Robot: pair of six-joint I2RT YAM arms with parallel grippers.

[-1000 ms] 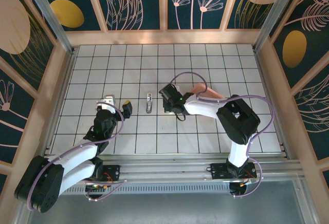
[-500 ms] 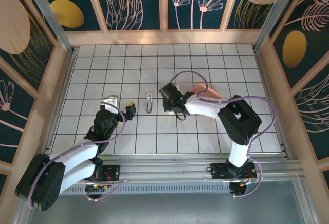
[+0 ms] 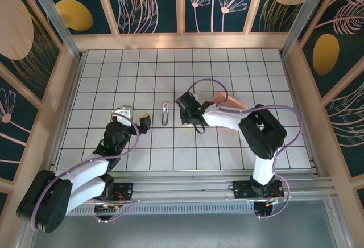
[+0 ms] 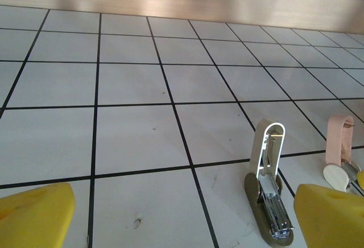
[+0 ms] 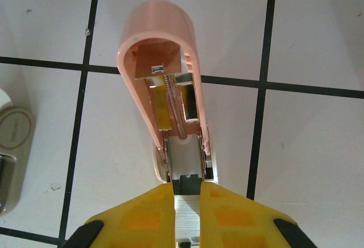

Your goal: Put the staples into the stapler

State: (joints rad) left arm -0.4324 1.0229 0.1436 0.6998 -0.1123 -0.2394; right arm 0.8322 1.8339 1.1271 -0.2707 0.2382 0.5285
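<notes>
The stapler [image 3: 165,113], whitish-grey, lies on the tiles with its lid swung upright [image 4: 267,145] and its metal rail bare. My left gripper [image 3: 135,117] is open about a tile to its left, its yellow fingertips [image 4: 34,217] raised on either side of empty floor. My right gripper [image 5: 187,202] is shut on the staples [image 5: 187,222], a ridged silvery strip between the yellow fingers. It points down just right of the stapler [image 5: 11,140], over the open channel of a second, pink stapler [image 5: 165,89] whose lid is folded back and whose spring shows.
The pink stapler [image 4: 340,140] stands about one tile right of the whitish one. A pink piece [image 3: 219,96] sticks out behind the right arm. Wooden walls [image 3: 182,40] ring the white tiled floor, with free tiles to the back and left.
My left gripper has drifted slightly right, toward the whitish stapler. The right gripper has hardly moved and still holds the strip.
</notes>
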